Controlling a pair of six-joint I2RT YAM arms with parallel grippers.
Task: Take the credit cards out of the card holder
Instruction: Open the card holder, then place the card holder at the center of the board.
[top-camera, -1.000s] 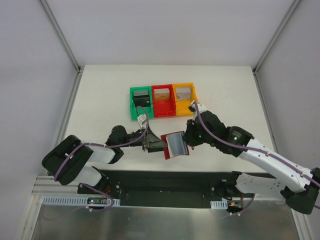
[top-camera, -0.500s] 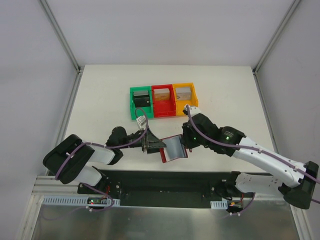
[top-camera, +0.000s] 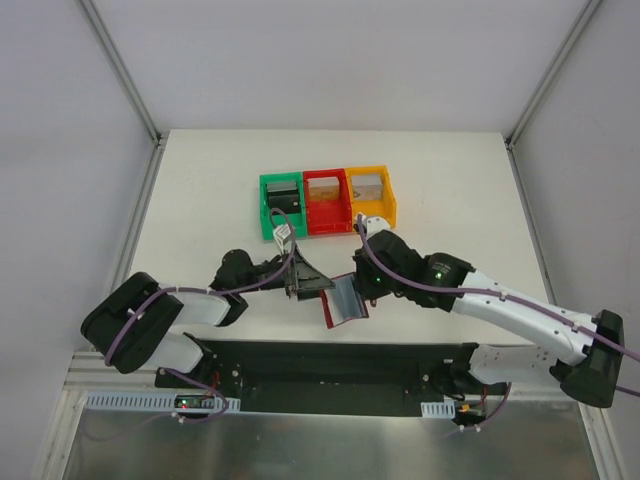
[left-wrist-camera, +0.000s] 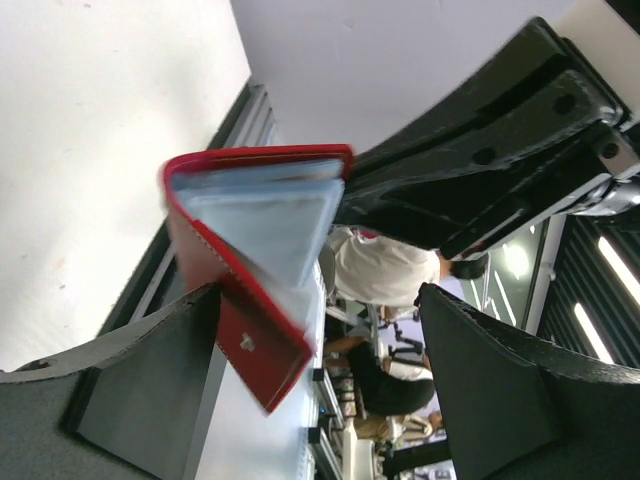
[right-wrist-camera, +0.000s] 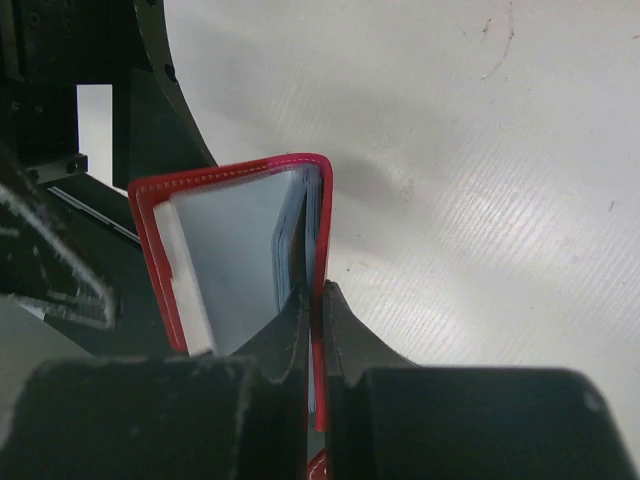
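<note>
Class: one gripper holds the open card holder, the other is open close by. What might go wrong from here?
1. The right gripper pinches only one cover of the card holder, so a tug may twist it or slip it free.
2. The left gripper is wide open at the holder; closing may catch the cover along with the credit cards.
3. The holder hangs close to the near edge of the table; a dropped card might fall off.

Light: was bright and even on the white table (top-camera: 450, 180).
Shadow: lay soft beyond the right gripper (right-wrist-camera: 314, 310), beside the dark red folding card holder (right-wrist-camera: 230, 172).
Blur: smeared that holder in the left wrist view.
</note>
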